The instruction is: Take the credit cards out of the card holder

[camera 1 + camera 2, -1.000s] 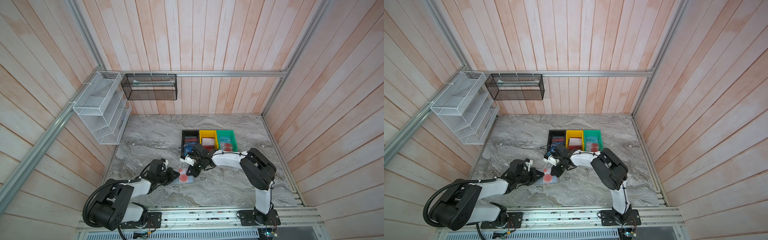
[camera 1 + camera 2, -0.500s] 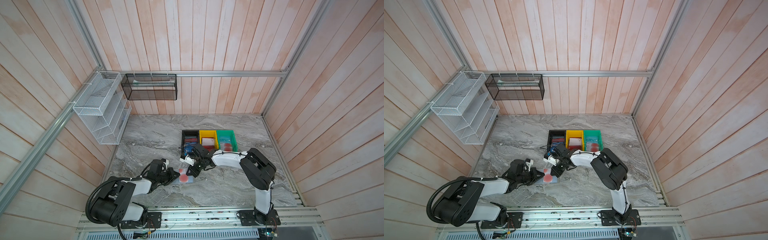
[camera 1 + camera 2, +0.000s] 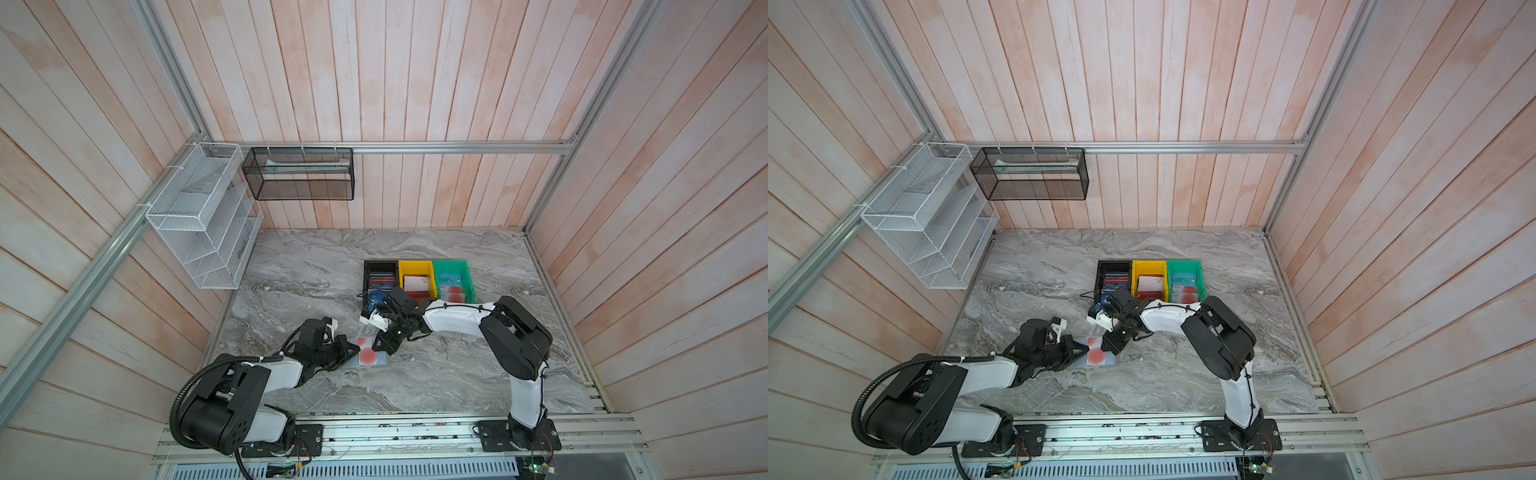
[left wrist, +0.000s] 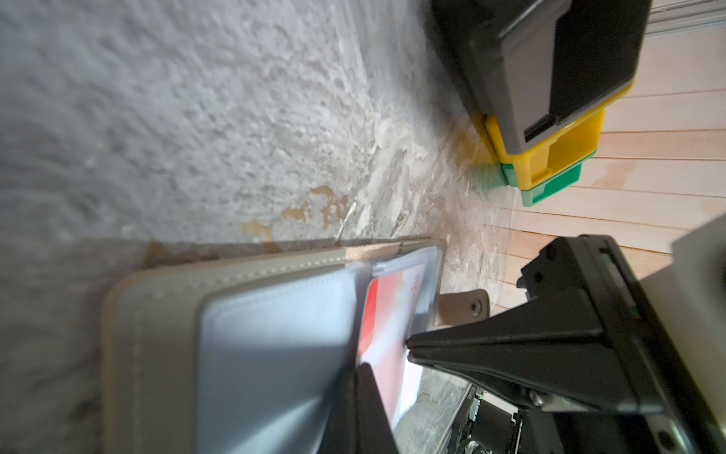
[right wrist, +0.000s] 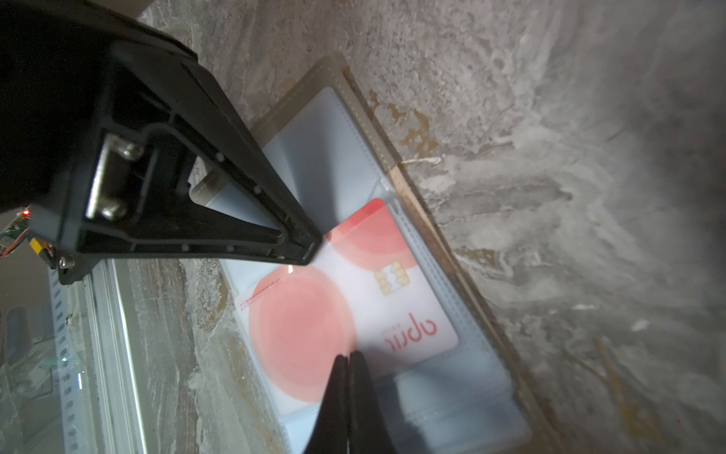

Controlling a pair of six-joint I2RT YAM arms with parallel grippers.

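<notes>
White plastic card with two red circles and a gold chip lies face up in the open grey-beige stitched card holder, on its clear plastic sleeve pages. Can't tell how far it is out of its sleeve. Red lettering sits near one corner of the card, one circle is whole and the other is cut by the card edge. The holder lies flat and open on the grey marble-look surface, front-centre, between the two arms in both top views. On the arm-side edge the left pincer has jaws together, tips down where the card meets the neighbouring sleeve page, between the two circles. Can't tell whether it nips card, plastic or nothing. From the opposite side the right pincer also has jaws together, tips touching the card face at the rim of the whole circle. The two tips are near each other on the card, not touching. The holder's snap tab sticks out flat from one edge, just beside the right pincer. Toward the back wall, apart from the holder, stand a black plastic bin, a yellow plastic bin and a green plastic bin, side by side in a touching row.
</notes>
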